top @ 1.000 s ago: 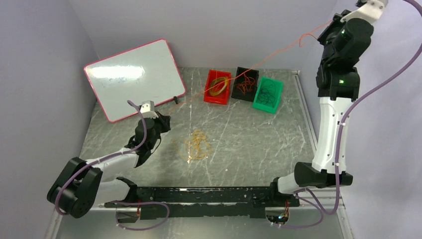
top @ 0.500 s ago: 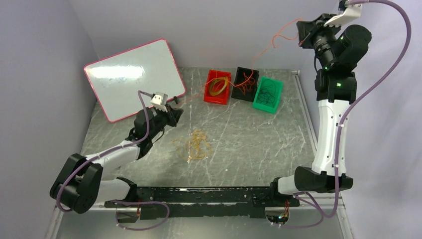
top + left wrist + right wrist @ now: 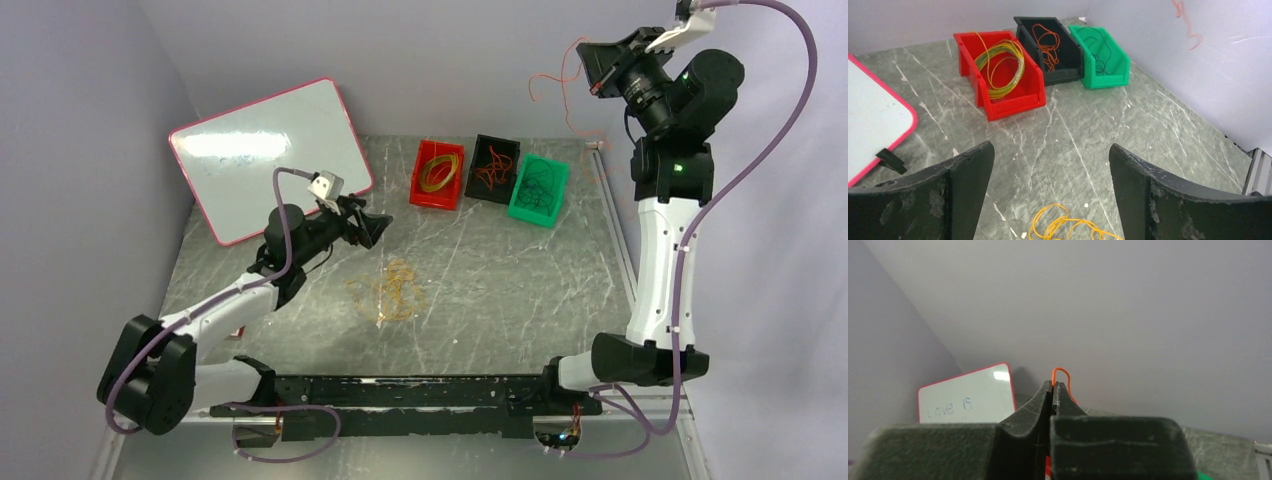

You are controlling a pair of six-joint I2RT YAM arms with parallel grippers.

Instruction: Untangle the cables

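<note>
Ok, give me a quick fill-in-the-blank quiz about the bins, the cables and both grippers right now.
1. The red bin holds ___ cables.
2. The middle bin, beside the green bin, is ___.
3. The right gripper is shut on an ___ cable.
4. The left gripper hangs ___ above the loose tangle on the table.
Missing words: yellow; black; orange; open.

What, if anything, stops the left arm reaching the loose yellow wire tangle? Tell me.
Likely nothing, so yes. The open left gripper hovers near the tangle of thin yellow wires, with only bare table between them.
</note>
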